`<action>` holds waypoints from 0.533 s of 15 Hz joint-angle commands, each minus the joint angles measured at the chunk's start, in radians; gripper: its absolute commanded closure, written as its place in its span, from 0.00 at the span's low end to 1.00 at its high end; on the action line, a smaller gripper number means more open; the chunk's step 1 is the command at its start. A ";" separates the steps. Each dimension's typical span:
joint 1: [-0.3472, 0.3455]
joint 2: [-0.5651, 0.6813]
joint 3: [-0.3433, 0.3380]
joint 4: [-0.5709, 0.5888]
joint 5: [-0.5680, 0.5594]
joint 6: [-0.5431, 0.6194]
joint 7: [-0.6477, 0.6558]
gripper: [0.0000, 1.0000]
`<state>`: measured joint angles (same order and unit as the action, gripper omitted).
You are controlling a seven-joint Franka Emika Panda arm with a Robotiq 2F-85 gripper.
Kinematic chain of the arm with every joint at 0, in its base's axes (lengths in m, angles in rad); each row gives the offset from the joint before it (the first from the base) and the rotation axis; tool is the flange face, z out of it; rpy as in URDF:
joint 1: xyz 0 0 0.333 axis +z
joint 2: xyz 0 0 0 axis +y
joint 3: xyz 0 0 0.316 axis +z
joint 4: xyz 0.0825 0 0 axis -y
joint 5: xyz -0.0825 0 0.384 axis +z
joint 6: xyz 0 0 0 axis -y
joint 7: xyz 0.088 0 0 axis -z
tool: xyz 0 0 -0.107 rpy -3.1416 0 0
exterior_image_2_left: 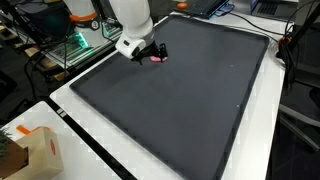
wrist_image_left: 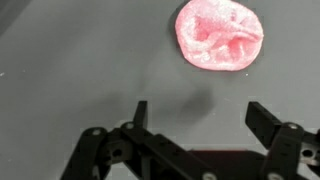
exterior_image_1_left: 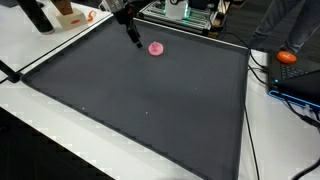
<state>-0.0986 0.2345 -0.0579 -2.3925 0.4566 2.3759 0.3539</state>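
Note:
A small pink, crumpled, roundish object (wrist_image_left: 219, 36) lies on the dark grey mat (wrist_image_left: 70, 60); both exterior views show it, near the mat's far edge (exterior_image_1_left: 156, 48) and beside the gripper (exterior_image_2_left: 156, 60). My gripper (wrist_image_left: 200, 118) is open, its two black fingers spread wide with only bare mat between them. The pink object lies just beyond the fingertips, slightly to their right, untouched. In an exterior view the gripper (exterior_image_1_left: 134, 38) hangs just left of the object, close above the mat. The white arm (exterior_image_2_left: 130, 20) reaches in from the far side.
The mat (exterior_image_1_left: 150, 110) covers most of a white table (exterior_image_1_left: 30, 50). An orange object (exterior_image_1_left: 289, 57) and cables sit at the right edge. A cardboard box (exterior_image_2_left: 35, 150) stands at a near corner. Electronics racks (exterior_image_1_left: 185, 12) stand behind the mat.

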 commanded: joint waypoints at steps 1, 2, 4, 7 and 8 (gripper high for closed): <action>0.019 -0.033 -0.022 -0.054 0.033 0.038 0.162 0.00; 0.022 -0.033 -0.027 -0.057 0.032 0.035 0.211 0.00; 0.025 -0.029 -0.033 -0.061 0.036 0.022 0.307 0.00; 0.016 -0.019 -0.030 -0.059 0.072 -0.010 0.425 0.00; 0.009 -0.018 -0.027 -0.060 0.099 -0.023 0.448 0.00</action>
<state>-0.0917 0.2281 -0.0753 -2.4319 0.4898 2.3853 0.7249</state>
